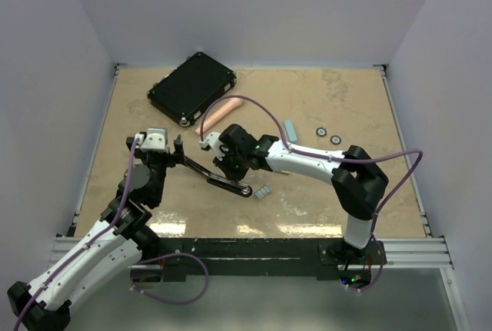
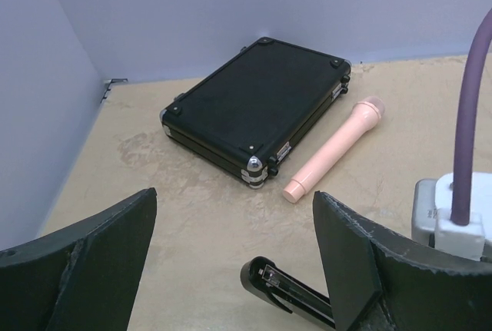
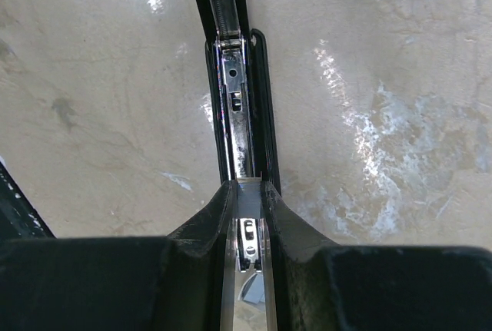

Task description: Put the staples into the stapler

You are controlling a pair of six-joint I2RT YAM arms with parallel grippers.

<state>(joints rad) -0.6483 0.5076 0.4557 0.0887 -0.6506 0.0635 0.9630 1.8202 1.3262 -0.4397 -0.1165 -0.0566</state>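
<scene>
A black stapler (image 1: 233,186) lies hinged open on the tan table. Its silver staple channel (image 3: 234,77) faces up. My right gripper (image 1: 221,160) is shut on a small grey strip of staples at that channel; in the right wrist view its fingers (image 3: 247,190) pinch the strip from both sides. My left gripper (image 1: 174,151) is open wide and empty, well above the table, and the stapler's black left end (image 2: 288,289) lies below and beyond the two fingers (image 2: 234,196). More staples (image 1: 263,192), a tiny ribbed grey block, lie on the table just right of the stapler's tip, apart from both grippers.
A black case (image 1: 192,87) lies at the back left, with a pink rod-shaped object (image 1: 219,114) beside it. A small pale blue-grey bar (image 1: 290,129) and two small black rings (image 1: 328,136) lie right of centre. Walls close the table on three sides.
</scene>
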